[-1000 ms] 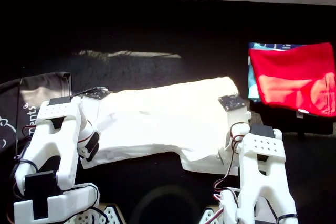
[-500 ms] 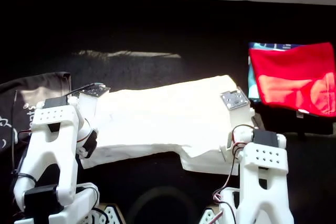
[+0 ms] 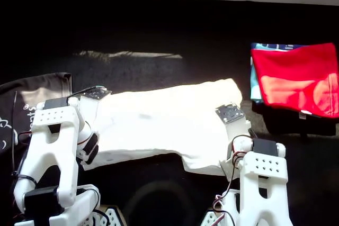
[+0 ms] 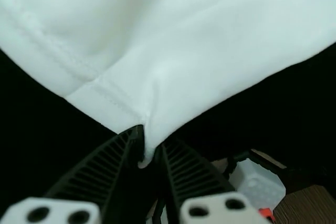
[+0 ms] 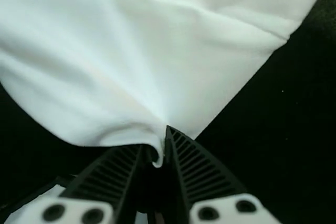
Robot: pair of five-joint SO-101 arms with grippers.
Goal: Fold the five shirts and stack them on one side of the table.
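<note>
Across the table (image 3: 159, 30) middle lies a white shirt (image 3: 164, 123); left gripper (image 4: 148, 149) pinches its left edge, right gripper (image 5: 157, 153) its right. Red shirt (image 3: 296, 78) sits far right.

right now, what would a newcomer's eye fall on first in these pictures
A big white shirt lies spread across the middle of the black table, the left gripper and right gripper each shut on one end of it. At the table's right side, a bright red shirt tops a small stack.

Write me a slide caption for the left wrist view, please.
Left gripper pinching a hemmed edge of the white shirt.
</note>
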